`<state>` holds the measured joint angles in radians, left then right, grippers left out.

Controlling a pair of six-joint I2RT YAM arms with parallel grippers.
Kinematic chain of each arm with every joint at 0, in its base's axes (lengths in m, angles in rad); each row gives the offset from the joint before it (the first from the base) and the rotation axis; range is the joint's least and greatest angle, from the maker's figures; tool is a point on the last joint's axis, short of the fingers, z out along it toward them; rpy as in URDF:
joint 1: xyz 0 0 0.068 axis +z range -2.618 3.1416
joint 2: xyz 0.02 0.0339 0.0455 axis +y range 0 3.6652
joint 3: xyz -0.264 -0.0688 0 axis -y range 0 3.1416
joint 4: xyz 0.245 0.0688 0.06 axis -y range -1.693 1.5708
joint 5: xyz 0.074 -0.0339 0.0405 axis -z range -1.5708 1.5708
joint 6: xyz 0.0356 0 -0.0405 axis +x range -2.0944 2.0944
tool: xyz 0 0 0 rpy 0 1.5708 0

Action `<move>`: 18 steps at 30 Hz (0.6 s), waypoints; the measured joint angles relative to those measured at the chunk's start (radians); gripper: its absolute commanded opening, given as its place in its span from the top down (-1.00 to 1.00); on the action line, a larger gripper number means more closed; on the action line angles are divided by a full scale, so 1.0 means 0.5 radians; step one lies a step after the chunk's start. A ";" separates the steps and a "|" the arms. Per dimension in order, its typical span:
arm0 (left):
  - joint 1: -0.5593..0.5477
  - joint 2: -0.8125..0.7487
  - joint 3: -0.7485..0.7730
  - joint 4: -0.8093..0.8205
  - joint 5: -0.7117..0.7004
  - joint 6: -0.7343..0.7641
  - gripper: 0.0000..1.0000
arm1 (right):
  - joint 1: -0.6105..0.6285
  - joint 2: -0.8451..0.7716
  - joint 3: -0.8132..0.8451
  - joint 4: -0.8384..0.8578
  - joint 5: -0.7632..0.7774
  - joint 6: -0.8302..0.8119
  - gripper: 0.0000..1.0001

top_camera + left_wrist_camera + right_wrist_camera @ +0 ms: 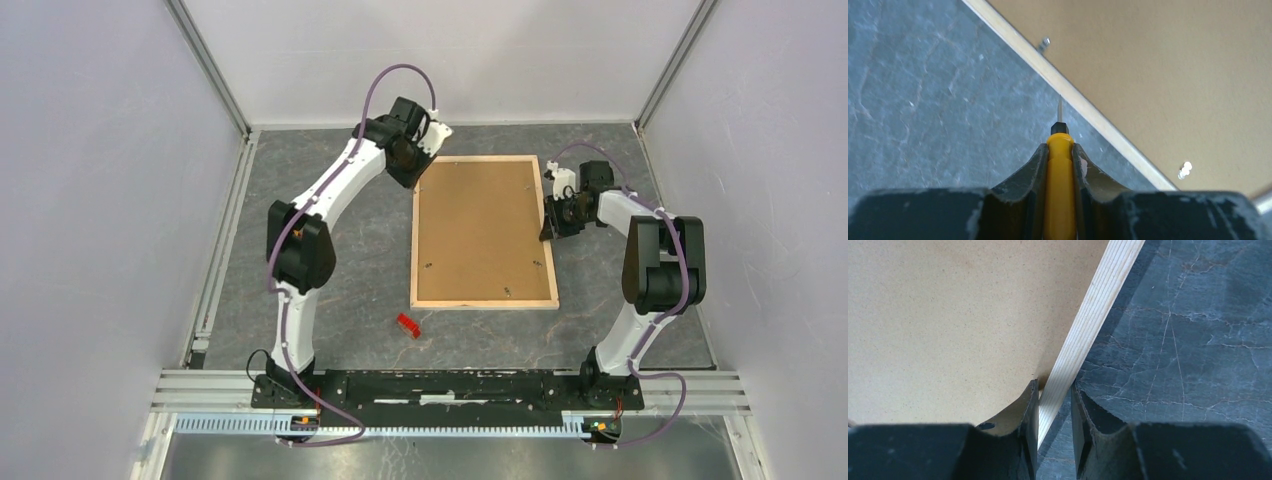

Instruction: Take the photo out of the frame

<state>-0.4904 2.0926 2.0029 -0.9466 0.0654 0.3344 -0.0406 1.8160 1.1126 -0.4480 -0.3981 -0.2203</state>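
The frame (485, 303) lies face down on the table, its pale wood edge around a plain brown backing board (483, 228). The photo is hidden under that board. My left gripper (437, 135) hovers at the frame's far left corner. It is shut on a yellow-handled tool (1060, 170), whose thin metal tip (1060, 107) points at the wood edge (1068, 92). My right gripper (550, 222) sits at the middle of the right side. Its jaws straddle the wood edge (1098, 310), one finger over the backing board (948, 315) and one over the table, pinching the strip at the tips (1054, 387).
A small red object (407, 325) lies on the dark stone-patterned table near the frame's near left corner. Small metal tabs (1044, 44) (1185, 169) sit along the inside of the frame's edge. Grey walls close in the table on three sides.
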 measured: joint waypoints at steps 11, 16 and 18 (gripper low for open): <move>0.000 0.412 0.436 0.085 -0.082 0.013 0.95 | -0.002 -0.002 -0.013 0.015 -0.037 -0.010 0.81; 0.000 0.477 0.463 0.123 -0.141 0.037 0.96 | -0.005 -0.013 -0.034 0.042 -0.044 0.004 0.81; 0.000 0.496 0.468 0.137 -0.166 0.050 0.96 | -0.007 -0.014 -0.035 0.046 -0.045 0.013 0.81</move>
<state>-0.4904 2.3405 2.2368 -0.8783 -0.0174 0.3595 -0.0441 1.8091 1.0950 -0.4252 -0.4206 -0.2138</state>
